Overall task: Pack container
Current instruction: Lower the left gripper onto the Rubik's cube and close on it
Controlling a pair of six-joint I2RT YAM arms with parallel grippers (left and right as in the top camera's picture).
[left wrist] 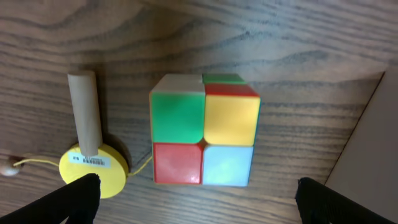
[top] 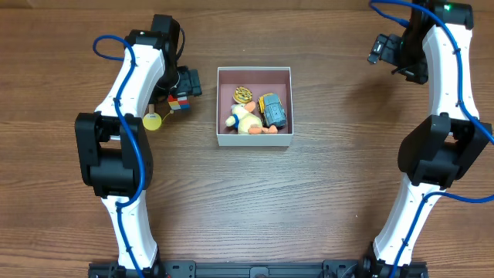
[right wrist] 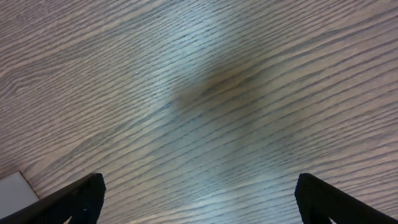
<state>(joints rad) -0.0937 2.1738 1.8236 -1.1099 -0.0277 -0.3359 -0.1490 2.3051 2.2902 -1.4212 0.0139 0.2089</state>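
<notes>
**At mid-worktop, a container with toys inside**

Near the middle of the worktop [top: 324, 201] sits the container [top: 255, 140], white-walled and square. On its pink floor lie a yellow duck toy [top: 243, 120], a grey-blue toy car [top: 272, 110] beside it and a small round striped piece [top: 243, 94]. Just left of the box a colour cube [left wrist: 204, 130] rests on the wood. A yellow disc [left wrist: 93, 168] lies near it. The left pincer [left wrist: 198, 202] hangs over the cube, spread wide and gripping nothing. Well off to the right, the right pincer [right wrist: 199, 199] is also spread over bare wood.
</notes>
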